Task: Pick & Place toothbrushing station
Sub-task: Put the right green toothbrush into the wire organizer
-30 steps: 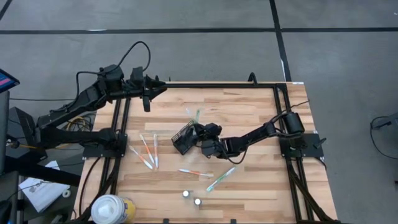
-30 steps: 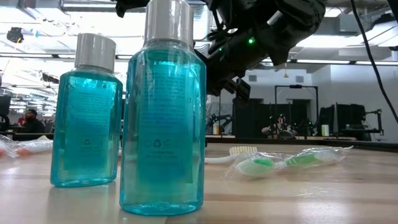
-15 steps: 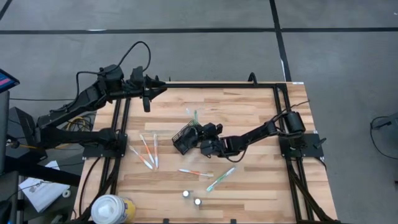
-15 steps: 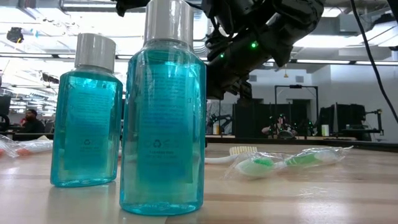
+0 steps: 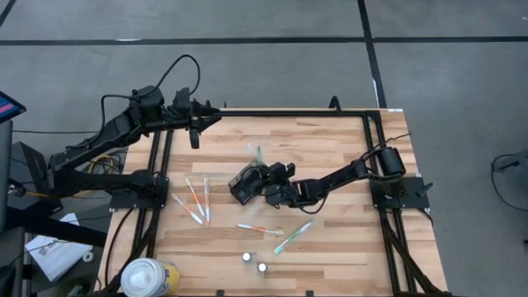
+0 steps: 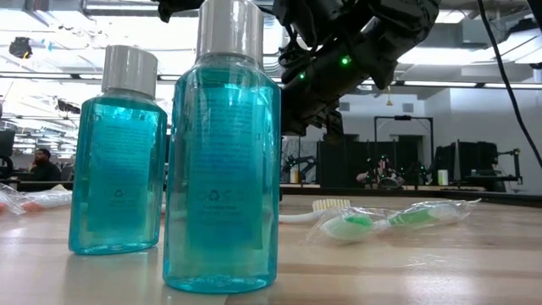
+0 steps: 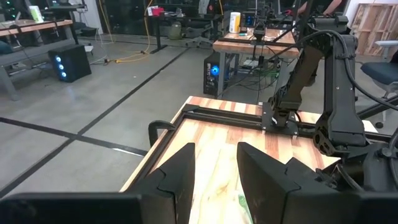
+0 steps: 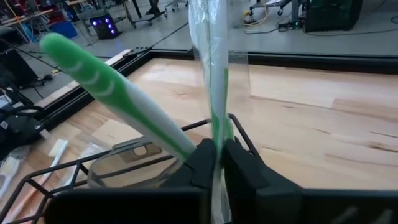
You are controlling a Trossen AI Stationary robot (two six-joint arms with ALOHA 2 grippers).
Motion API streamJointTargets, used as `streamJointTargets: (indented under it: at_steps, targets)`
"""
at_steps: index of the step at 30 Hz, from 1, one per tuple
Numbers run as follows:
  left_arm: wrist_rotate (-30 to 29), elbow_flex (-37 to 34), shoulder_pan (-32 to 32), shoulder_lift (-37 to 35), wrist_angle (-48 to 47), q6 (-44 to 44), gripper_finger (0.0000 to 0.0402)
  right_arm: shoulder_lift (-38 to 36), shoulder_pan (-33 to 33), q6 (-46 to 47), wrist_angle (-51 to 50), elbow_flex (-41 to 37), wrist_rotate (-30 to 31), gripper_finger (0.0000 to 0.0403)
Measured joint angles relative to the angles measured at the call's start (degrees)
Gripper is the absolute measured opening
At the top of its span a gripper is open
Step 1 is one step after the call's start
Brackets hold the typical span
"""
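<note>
High view: the right gripper (image 5: 268,183) has edged toward the tilted holder (image 5: 244,183) mid-table, bringing a wrapped green brush (image 5: 258,155) over it. Left gripper (image 5: 195,125) waits half-open at the far left corner

Low view: little has changed

Right wrist view: fingers (image 8: 205,163) pinch the brush (image 8: 216,93) above the holder (image 8: 81,171); release looks near

**Colours and patterns on the table**

Pale wood planks, striped by grain, on the table (image 5: 330,140), framed in black rails. Black wire mesh on the holder (image 5: 245,183). White with green on the wrapped toothbrush (image 8: 219,93) pinched at the holder, clear film around it; same white and green on another (image 5: 293,237). White with orange-pink on four more (image 5: 196,200). Translucent teal with silver-grey caps on two bottles (image 6: 222,161). White and yellow on the round container (image 5: 148,277).
</note>
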Motion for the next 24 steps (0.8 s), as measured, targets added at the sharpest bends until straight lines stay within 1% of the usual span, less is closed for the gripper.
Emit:
streamJointTargets:
  at_steps: [4, 9, 12, 14, 17, 20, 24]
  targets:
    - [0.0, 0.0, 0.0, 0.0, 0.0, 0.0, 0.0115, 0.0, -0.7, 2.3, -0.1, -0.1, -1.9, 0.0080]
    - [0.0, 0.0, 0.0, 0.0, 0.0, 0.0, 0.0115, 0.0, -0.8, 3.5, -0.1, -0.1, -1.8, 0.0159]
    - [0.0, 0.0, 0.0, 0.0, 0.0, 0.0, 0.0115, -0.7, -0.9, 3.2, -0.3, -0.1, -2.1, 0.0189]
    - [0.0, 0.0, 0.0, 0.0, 0.0, 0.0, 0.0115, -0.8, -0.9, 2.9, -0.3, -0.2, -2.4, 0.0198]
    - [0.0, 0.0, 0.0, 0.0, 0.0, 0.0, 0.0115, -1.7, -0.6, 2.8, -0.3, -0.2, -3.5, 0.0200]
    - [0.0, 0.0, 0.0, 0.0, 0.0, 0.0, 0.0115, -1.8, -0.1, 2.6, -0.3, 0.4, -4.7, 0.0190]
    - [0.0, 0.0, 0.0, 0.0, -0.1, 0.0, 0.0115, -1.4, 0.8, 0.3, -1.8, 3.1, -5.7, 0.0169]
